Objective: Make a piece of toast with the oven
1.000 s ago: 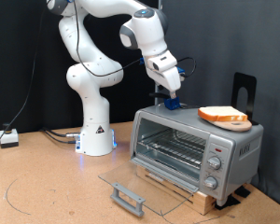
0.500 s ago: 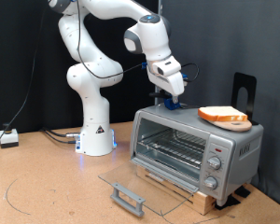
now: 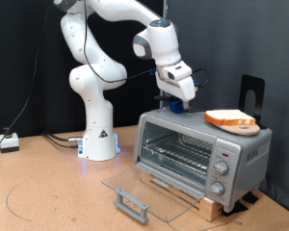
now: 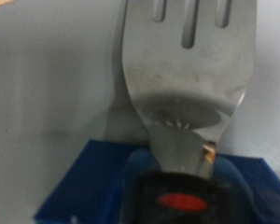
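1. We find the piece of toast (image 3: 230, 119) lying on a round wooden plate (image 3: 243, 129) on the roof of the oven (image 3: 202, 152), towards the exterior view's right — not yet on the rack.
2. The oven's glass door (image 3: 152, 192) hangs fully open, its handle (image 3: 131, 203) lowest, so the wire rack (image 3: 182, 154) is exposed, bare and reachable.
3. The wrist view shows a slotted metal spatula (image 4: 189, 70) with its handle running down into a blue holder — we judge it a tool for lifting the bread.
4. We judge the fingers open, not pinched on that spatula handle.
5. The arm reaches over from its base, the hand pointing down above the oven roof's left end.
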Controlling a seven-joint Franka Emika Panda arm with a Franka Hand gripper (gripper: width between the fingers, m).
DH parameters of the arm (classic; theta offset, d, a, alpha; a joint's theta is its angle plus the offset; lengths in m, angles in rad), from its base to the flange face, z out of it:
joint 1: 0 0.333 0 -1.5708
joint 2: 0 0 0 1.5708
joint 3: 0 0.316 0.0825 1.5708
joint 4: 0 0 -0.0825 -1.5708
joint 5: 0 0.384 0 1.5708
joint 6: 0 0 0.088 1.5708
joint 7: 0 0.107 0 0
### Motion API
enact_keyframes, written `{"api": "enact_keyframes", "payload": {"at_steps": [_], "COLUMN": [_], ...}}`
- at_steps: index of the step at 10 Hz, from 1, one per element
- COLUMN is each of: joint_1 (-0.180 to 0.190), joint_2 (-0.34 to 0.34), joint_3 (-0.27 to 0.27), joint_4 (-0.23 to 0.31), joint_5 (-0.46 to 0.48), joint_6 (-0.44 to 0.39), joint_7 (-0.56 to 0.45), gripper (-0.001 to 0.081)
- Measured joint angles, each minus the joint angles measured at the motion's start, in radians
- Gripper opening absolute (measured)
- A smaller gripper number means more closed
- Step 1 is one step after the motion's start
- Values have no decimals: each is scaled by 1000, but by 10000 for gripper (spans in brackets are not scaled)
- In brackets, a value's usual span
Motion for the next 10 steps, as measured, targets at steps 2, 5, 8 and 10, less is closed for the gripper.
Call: {"api": "enact_keyframes", "payload": {"at_steps": [2, 5, 8, 10], "joint_1": [-1, -2, -7, -14], "joint_2": [1, 1, 4, 14], "joint_3": [12, 15, 15, 15], "joint_4": [-5, -7, -7, -7], "joint_5": [1, 2, 2, 2], "joint_6": [12, 27, 24, 17], "joint_7": [3, 8, 13, 20], "gripper": [807, 807, 807, 684]}}
